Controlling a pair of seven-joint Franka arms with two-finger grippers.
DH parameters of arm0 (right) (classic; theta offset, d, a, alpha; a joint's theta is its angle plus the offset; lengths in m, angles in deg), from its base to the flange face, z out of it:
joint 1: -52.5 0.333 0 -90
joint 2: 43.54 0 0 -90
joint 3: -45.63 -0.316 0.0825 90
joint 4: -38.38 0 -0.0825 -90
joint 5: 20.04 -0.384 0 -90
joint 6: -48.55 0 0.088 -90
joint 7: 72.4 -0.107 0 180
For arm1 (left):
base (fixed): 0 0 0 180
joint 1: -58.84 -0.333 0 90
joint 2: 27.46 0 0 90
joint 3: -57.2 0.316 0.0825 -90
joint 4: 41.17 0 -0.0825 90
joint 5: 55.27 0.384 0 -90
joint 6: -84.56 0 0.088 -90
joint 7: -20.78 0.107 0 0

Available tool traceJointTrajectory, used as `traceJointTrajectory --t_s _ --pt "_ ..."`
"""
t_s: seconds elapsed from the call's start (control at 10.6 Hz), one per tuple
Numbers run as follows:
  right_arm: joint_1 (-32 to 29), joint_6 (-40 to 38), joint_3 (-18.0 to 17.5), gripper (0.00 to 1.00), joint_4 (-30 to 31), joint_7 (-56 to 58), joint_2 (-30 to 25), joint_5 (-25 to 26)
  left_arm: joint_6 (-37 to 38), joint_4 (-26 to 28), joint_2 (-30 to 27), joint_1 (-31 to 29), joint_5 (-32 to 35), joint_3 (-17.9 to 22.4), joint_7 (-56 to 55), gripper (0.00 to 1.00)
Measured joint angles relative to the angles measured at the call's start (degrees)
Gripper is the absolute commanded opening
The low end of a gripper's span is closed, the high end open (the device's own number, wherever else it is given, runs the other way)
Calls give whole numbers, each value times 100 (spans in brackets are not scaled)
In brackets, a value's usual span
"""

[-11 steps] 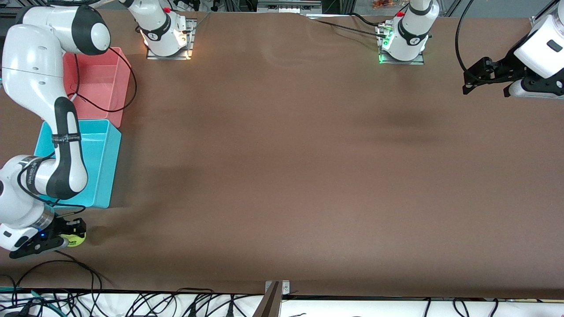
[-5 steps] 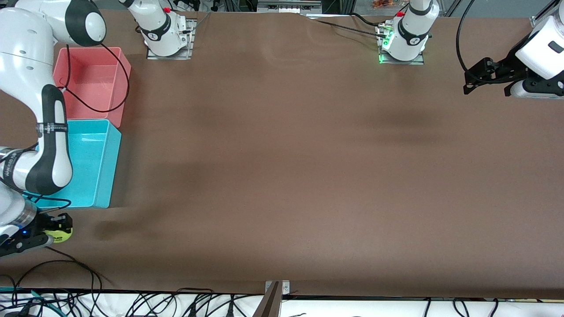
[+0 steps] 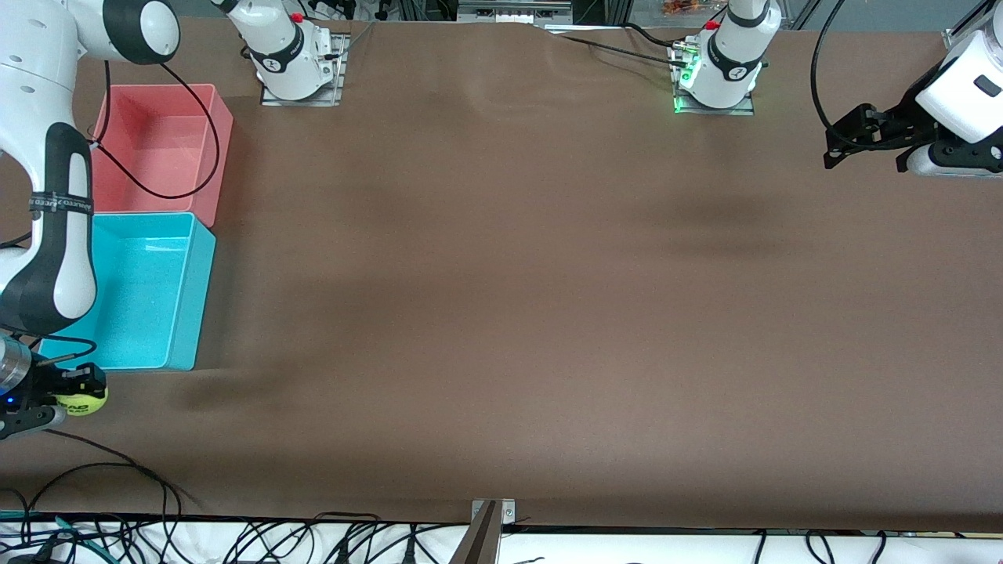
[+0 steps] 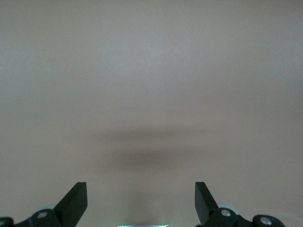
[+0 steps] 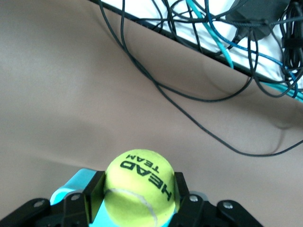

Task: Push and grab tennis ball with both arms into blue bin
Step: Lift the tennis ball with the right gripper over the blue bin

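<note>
Brown tabletop (image 3: 501, 313); blue bin (image 3: 185, 313) and pink bin (image 3: 219, 149) both empty. Right gripper (image 3: 74, 392) jaws pinch the tennis ball (image 3: 85, 403) above the tabletop just beside the blue bin. Left gripper (image 4: 141, 203) waits, jaws spread.

Yellow-green ball (image 3: 85, 402) printed "HEAD TEAM" sits clamped in the right gripper (image 3: 74, 392), just beside the open blue bin (image 3: 188, 290).
</note>
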Motion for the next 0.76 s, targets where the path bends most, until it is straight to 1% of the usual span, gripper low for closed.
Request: traceJointTrajectory --t_s 0.19,0.38,0.57,0.76 --pt "-2 -327 46 36 158 1 -122 7 0 0 1 0 0 0 -1 100" --pt "-35 -317 124 36 617 85 -414 13 0 0 3 0 0 0 -1 100" --pt "-125 -117 143 36 1350 144 -869 14 0 0 5 0 0 0 -1 100" --pt "-236 291 149 36 2209 155 -1312 14 0 -1 6 0 -1 0 -1 100"
